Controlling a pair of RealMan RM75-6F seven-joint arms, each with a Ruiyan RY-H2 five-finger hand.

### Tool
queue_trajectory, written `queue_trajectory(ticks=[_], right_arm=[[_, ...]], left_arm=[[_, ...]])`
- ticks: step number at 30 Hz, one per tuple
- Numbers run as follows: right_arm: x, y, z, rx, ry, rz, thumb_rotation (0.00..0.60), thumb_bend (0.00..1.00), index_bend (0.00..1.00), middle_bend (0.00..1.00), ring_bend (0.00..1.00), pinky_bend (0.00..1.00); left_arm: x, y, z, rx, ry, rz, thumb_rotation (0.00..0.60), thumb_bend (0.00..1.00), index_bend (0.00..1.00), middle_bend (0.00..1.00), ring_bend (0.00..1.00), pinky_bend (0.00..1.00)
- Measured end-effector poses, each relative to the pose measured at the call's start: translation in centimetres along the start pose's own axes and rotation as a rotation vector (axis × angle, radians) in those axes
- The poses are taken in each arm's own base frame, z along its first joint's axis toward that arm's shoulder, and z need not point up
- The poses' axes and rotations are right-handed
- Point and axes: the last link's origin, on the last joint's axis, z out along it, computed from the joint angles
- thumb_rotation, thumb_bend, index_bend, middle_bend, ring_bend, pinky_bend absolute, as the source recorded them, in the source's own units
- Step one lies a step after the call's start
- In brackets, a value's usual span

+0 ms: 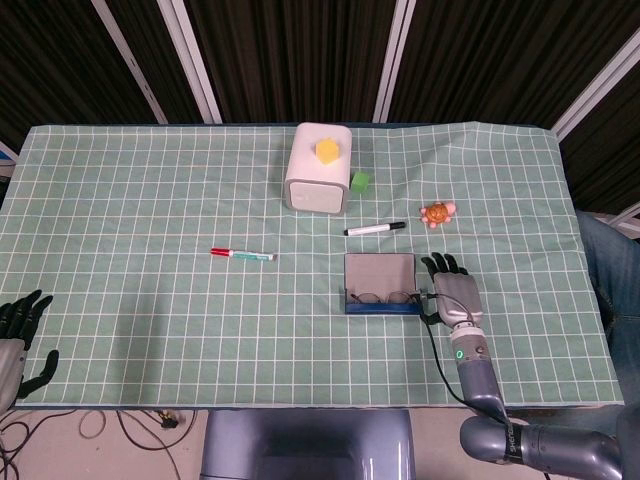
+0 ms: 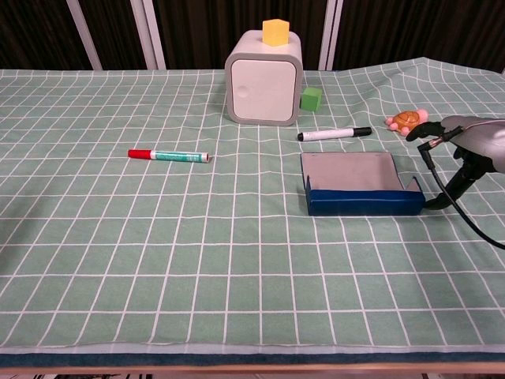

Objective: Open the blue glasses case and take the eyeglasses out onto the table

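Bench [image 1: 150,180] under a green cloth with a white grid, carrying all items below.

White box [image 1: 318,182], rounded, at 12 o'clock of centre, with a yellow block [image 1: 328,151] on its top.

Blue glasses case [image 1: 381,284], open, lid laid flat toward the far side, at about 4 o'clock of the bench centre. Eyeglasses [image 1: 382,296] lie inside the blue tray along its near wall; frame visible from the head view only.

Right hand [image 1: 453,293], grey, just beside the case at its 3 o'clock, fingers extended and apart, holding nothing. From the chest view the right hand sits at the case's right end; whether a finger touches the case cannot be told.

Left hand [image 1: 18,335], dark, at the bench's 8 o'clock corner, over the cloth edge, fingers apart and holding nothing; well apart from the case.

Red-capped marker [image 1: 242,255], at 9 o'clock of the case, lying flat.

Black-capped marker [image 1: 375,229], at 12 o'clock of the case, near its lid.

Toy turtle [image 1: 437,213], orange, at 1 o'clock of the case.

Green cube [image 1: 361,181], just beside the white box at its 3 o'clock.
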Motion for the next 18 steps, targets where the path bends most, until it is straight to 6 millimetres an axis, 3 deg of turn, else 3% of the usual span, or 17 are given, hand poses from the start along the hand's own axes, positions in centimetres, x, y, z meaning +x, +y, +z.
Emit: queue_trajectory(ticks=[18], right_arm=[[-0.68,-0.48,0.57,-0.012,0.014,0.064,0.6,0.1,0.15,0.11,0.07,0.23]], left_arm=[[0.05,-0.03,0.03,0.003,0.001,-0.002,0.6,0.45,0.02,0.0,0.0,0.0]])
